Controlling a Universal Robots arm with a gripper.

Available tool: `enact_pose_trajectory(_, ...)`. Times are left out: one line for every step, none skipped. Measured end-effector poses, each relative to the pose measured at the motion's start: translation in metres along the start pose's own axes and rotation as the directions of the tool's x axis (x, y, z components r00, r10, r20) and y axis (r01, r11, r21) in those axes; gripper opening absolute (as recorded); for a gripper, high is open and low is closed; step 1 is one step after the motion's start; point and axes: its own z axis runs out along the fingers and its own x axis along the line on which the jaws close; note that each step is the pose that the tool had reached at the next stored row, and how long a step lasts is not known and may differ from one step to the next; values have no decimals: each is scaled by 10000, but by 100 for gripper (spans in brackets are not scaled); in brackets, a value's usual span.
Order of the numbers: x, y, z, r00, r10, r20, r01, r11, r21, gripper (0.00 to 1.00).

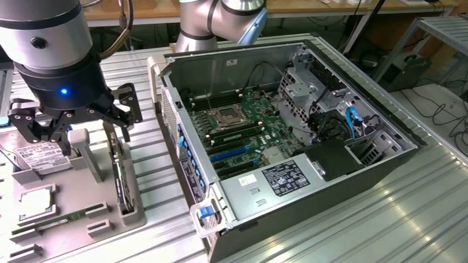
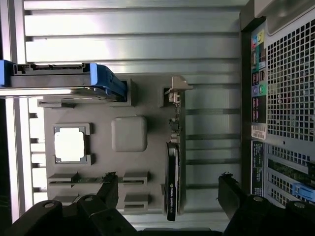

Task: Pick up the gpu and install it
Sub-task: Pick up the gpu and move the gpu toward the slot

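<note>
The gpu (image 1: pixel 118 170) stands on edge in a slot of the grey holder tray (image 1: pixel 87 219), at the exterior view's left beside the computer case. In the wrist view the gpu (image 2: pixel 172 167) shows edge-on, with a black shroud and a silver bracket at one end. My gripper (image 1: pixel 76 129) hangs open above the tray, holding nothing. In the wrist view my gripper (image 2: pixel 168 191) has one dark finger on each side of the card's line, high above it and not touching.
The open computer case (image 1: pixel 380 164) lies on the metal table, its motherboard (image 1: pixel 241 129) and blue slots (image 1: pixel 230 154) exposed. The tray also holds a labelled hard drive (image 1: pixel 40 159), a processor (image 2: pixel 69 145) and a RAM stick (image 1: pixel 51 222). The case's rear panel (image 2: pixel 290 88) is close beside the tray.
</note>
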Motion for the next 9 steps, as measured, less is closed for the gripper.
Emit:
enact_pose_trajectory(0, 0, 10, 10000, 0, 0, 0, 10000, 0, 91)
enact_pose_trajectory(0, -1, 21, 10000, -1, 0, 1, 10000, 0, 91)
enact_pose_trajectory(0, -1, 32, 10000, -2, 0, 2, 10000, 0, 91)
enact_pose_trajectory(1, -1, 44, 10000, -4, -1, 4, 10000, 0, 91)
enact_pose_trajectory(1, -2, 55, 10000, -5, -2, 5, 10000, 1, 91)
enact_pose_trajectory(1, -2, 68, 10000, -7, -2, 7, 10000, 0, 91)
enact_pose_trajectory(1, -2, 78, 10000, -8, -2, 8, 10000, 0, 91)
enact_pose_trajectory(1, -3, 89, 10000, -9, -3, 9, 10000, 0, 91)
enact_pose_trajectory(1, -3, 98, 10000, -10, -4, 10, 10000, 0, 91)
